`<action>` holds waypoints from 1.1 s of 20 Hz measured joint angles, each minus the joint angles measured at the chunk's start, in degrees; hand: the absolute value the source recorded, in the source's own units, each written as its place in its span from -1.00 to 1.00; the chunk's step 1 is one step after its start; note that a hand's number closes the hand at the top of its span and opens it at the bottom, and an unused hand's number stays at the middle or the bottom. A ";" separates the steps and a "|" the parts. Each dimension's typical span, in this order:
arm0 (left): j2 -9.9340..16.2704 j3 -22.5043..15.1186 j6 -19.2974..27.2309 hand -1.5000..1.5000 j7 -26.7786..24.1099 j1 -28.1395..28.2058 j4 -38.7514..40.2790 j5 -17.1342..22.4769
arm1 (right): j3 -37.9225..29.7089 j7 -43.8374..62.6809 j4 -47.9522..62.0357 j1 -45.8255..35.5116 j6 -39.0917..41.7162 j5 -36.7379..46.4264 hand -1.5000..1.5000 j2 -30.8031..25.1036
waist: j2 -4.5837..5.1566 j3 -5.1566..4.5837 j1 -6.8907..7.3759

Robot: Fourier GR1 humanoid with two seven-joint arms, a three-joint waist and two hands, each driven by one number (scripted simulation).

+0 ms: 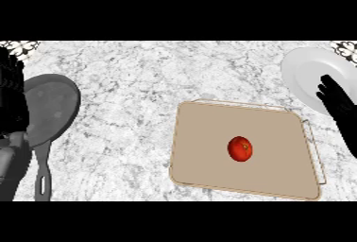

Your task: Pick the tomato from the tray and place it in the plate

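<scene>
At the far left edge of the head view the left hand (10, 90) stands with its black fingers pointing up and straight, holding nothing, its grey forearm below it. Just beside it lies a dark grey frying pan (50, 109), its round bowl toward the top and its slotted handle running down toward the lower edge; the hand overlaps the pan's left rim in the view.

The desk (132, 80) is a white and grey marbled top. Right of centre sits a flat tan tray (209, 156) with rounded corners and a thin raised rim, turned slightly askew. The tomato (240, 148) rests on it, a little right of the tray's middle: small, glossy red, oval, with a faint orange mark near its top. Nothing touches it.

At the upper right lies a plain white plate (307, 71), close to the tray's far corner. The right hand (339, 106) shows over the plate's lower right part, fingers straight and spread, empty, well apart from the tomato.
</scene>
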 measured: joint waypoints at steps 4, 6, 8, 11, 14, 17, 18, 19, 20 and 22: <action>-0.25 -4.64 -4.69 0.00 -0.11 -1.29 -1.92 -0.77 | 4.57 3.74 5.38 -1.55 7.42 -7.35 -1.00 5.44 | 1.38 0.55 1.56; -0.42 -7.78 -7.82 0.00 -0.45 -2.34 -3.19 -1.27 | 7.50 6.47 7.97 -1.28 12.05 -12.10 -1.00 8.77 | 2.74 1.05 2.69; -0.84 -11.68 -11.72 0.00 -0.30 -2.89 -4.11 -1.54 | 11.32 7.26 9.22 -3.90 18.22 -11.13 -1.00 7.41 | 3.00 1.05 3.97; -1.23 -16.10 -16.56 0.00 0.40 -3.25 -5.04 -1.51 | 15.18 6.28 11.89 -8.68 27.18 -9.91 -1.00 5.93 | 2.71 0.96 4.70; -1.17 -18.36 -19.33 0.00 1.38 -3.20 -6.04 -1.32 | 17.18 2.66 15.06 -14.57 33.34 -5.32 -1.00 3.80 | 2.18 0.86 4.81; -0.23 -18.83 -21.38 0.00 1.83 -1.74 -7.40 -0.78 | 18.72 -0.92 20.96 -20.79 37.77 -1.01 -1.00 4.07 | 1.69 0.72 4.18; 0.09 -18.81 -21.58 0.00 2.60 -1.44 -8.38 -0.71 | 19.13 -2.15 23.12 -22.81 39.03 0.45 -1.00 4.32 | 1.53 0.69 3.88; 0.40 -18.67 -21.75 0.00 3.44 -1.05 -9.20 -0.57 | 19.73 -2.94 25.04 -24.80 40.10 1.90 -1.00 4.86 | 1.38 0.66 3.50; 0.50 -18.55 -21.89 0.00 3.19 -0.37 -9.46 -0.74 | 19.97 -4.13 27.32 -26.83 41.14 3.39 -1.00 5.21 | 1.29 0.63 3.10; 0.39 -18.53 -21.86 0.00 3.25 0.88 -10.35 -1.25 | 20.05 -4.00 31.11 -30.69 44.22 4.61 -1.00 5.41 | 1.07 0.57 2.24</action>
